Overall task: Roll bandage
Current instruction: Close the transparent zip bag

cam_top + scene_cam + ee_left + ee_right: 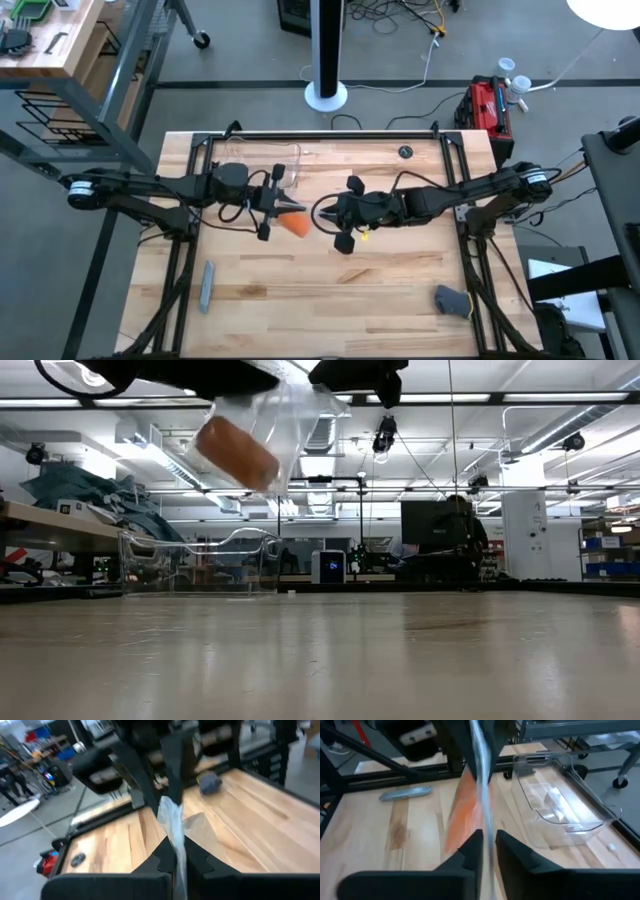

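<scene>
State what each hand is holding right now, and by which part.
Both hands grip the crinkled clear plastic wrap around the bright orange fabric bandage roll, lifted off the table: the left hand and the right hand each pinch a wrap edge.

Taking the clear tray (262, 160) at the table's (330, 300) far edge as landmark: just on its near side, both grippers (272, 205) (335, 222) meet mid-air over the table's middle, holding the wrapped bandage (295, 225) and blocking that passage. Beyond them the near half lies open, save the grey bar (207, 285) near-left and a grey lump (452, 299) near-right.
</scene>
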`<action>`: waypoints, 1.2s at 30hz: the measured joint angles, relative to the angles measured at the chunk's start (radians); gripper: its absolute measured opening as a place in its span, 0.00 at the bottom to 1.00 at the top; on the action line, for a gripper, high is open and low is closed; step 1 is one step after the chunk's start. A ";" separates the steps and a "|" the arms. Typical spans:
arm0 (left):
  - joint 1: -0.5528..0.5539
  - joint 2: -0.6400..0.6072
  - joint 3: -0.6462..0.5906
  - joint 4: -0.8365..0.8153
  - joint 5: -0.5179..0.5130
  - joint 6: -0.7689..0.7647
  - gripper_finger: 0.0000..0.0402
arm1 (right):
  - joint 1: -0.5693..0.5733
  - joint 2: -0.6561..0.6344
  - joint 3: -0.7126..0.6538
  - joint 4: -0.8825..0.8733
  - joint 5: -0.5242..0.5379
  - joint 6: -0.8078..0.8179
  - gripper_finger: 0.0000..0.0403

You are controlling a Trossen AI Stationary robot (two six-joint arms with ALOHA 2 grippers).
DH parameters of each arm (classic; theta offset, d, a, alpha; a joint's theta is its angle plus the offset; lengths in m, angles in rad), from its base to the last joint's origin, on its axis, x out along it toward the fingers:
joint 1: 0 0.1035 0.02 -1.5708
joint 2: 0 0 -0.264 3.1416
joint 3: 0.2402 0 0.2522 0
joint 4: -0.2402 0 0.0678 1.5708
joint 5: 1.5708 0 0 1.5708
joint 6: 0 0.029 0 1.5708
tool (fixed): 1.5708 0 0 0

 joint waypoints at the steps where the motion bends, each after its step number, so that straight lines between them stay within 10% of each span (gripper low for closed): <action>1: 0.000 0.000 0.000 -0.018 -0.001 0.008 0.00 | 0.000 -0.001 0.000 0.001 0.000 0.000 0.15; 20: -0.037 0.003 0.000 -0.052 0.011 0.259 0.00 | -0.007 -0.002 0.000 0.023 -0.110 0.007 0.35; 28: -0.037 0.003 0.000 -0.045 0.011 0.258 0.00 | -0.007 -0.002 0.000 0.016 -0.124 -0.024 0.03; 36: -0.037 0.003 0.000 -0.043 0.011 0.258 0.00 | -0.007 -0.002 0.000 -0.041 -0.138 0.019 0.24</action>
